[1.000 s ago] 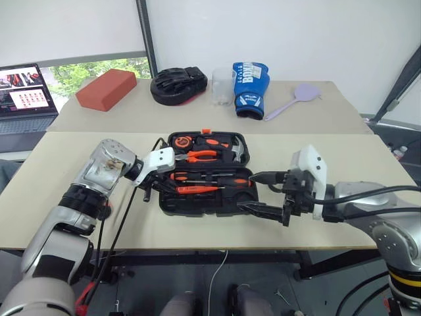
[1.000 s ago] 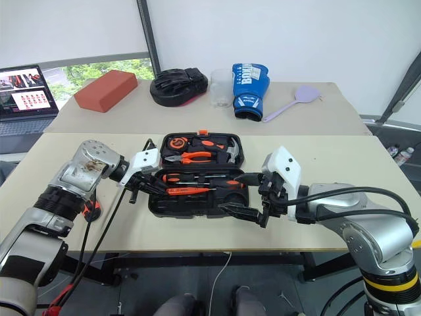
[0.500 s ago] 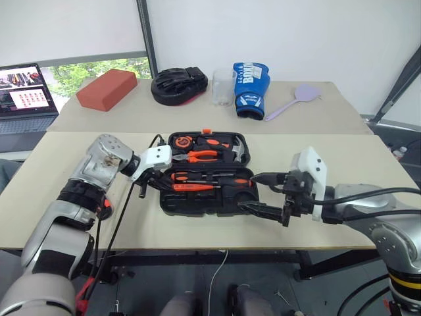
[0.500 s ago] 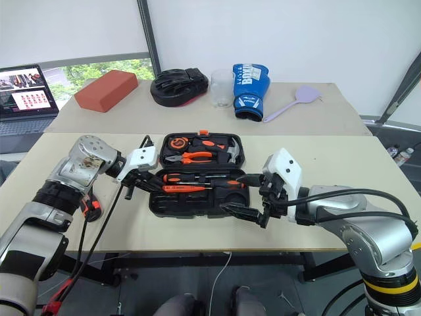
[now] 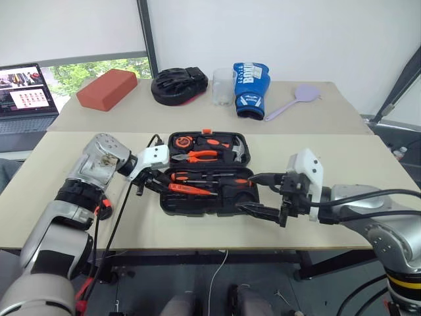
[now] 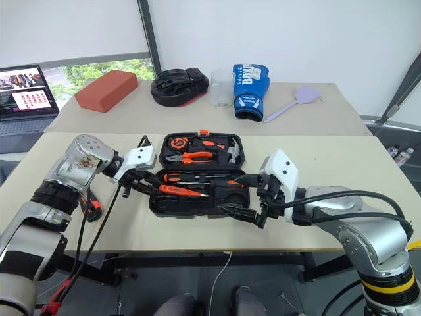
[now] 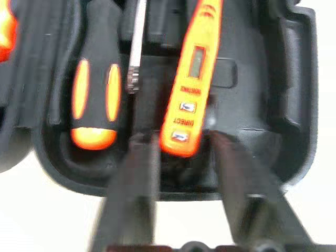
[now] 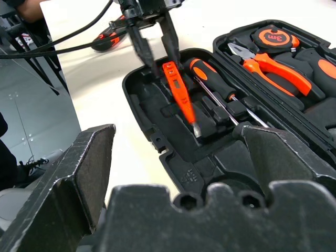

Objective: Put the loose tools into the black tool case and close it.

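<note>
The right end effector [image 5: 263,195] stood nearest, at the front right corner of the black tool case [image 5: 197,204], its two black fingers spread wide with nothing between them. Both fingers hung in the air above the case's right end.

The case lay open on the near table [image 5: 342,158], lid hinged back toward the far side. The left end effector [image 5: 152,184] was at the case's left end, fingers parted either side of the butt of the slim all-orange tester screwdriver [image 7: 188,86]. In the left wrist view the fingers [image 7: 137,184] stood just beside the handle; whether they touched it could not be told. The tester lay at a slant across the moulded slots of the front half, not seated in a slot. Beside it a black-and-orange-handled screwdriver [image 7: 94,94] sat in its recess.

In the lid half were the orange-handled pliers [image 5: 200,156], a hammer [image 5: 240,153] and a round orange-faced tape measure [image 8: 275,38].

On the far table were a red brick-shaped block [image 5: 105,88], a black padded mitt [image 5: 178,85], a clear cup [image 5: 222,86], a blue boxing glove [image 5: 250,88] and a lilac spatula [image 5: 293,100]. A laptop [image 5: 23,95] stood at far left.
</note>
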